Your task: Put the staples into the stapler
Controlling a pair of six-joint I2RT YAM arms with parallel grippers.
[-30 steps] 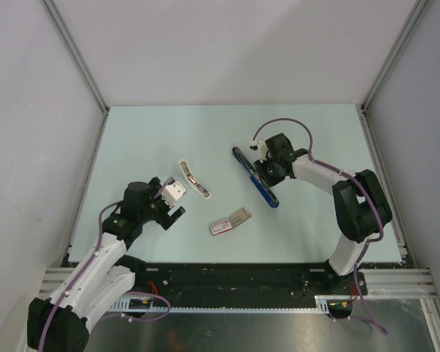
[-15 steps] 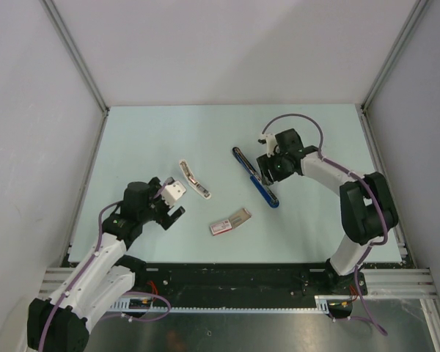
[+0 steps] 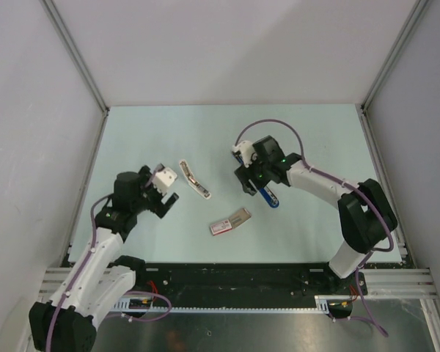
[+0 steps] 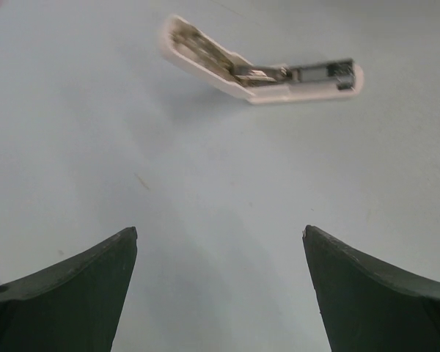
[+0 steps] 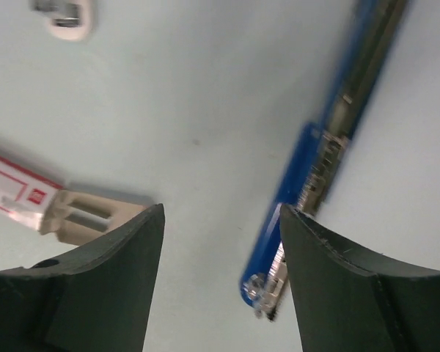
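The blue stapler (image 3: 270,199) lies opened out flat on the table, its far half hidden under my right arm. In the right wrist view the stapler (image 5: 330,158) shows its metal channel and runs beside the right finger. My right gripper (image 3: 246,183) (image 5: 220,220) is open and empty, just left of the stapler. The pink-and-white staple box (image 3: 221,226) (image 5: 15,192) lies nearer, with its grey tray (image 3: 240,215) (image 5: 88,218) slid out; no staples can be made out. My left gripper (image 3: 167,202) (image 4: 220,235) is open and empty over bare table.
A white opened stapler-like piece (image 3: 195,180) (image 4: 260,66) lies between the two arms, ahead of the left gripper; its tip also shows in the right wrist view (image 5: 63,16). Grey walls with metal rails (image 3: 73,51) surround the table.
My right gripper has swung a little left and up, from the stapler's right side to over its far half. My left gripper has moved a little farther and left. Stapler and box have stayed put.
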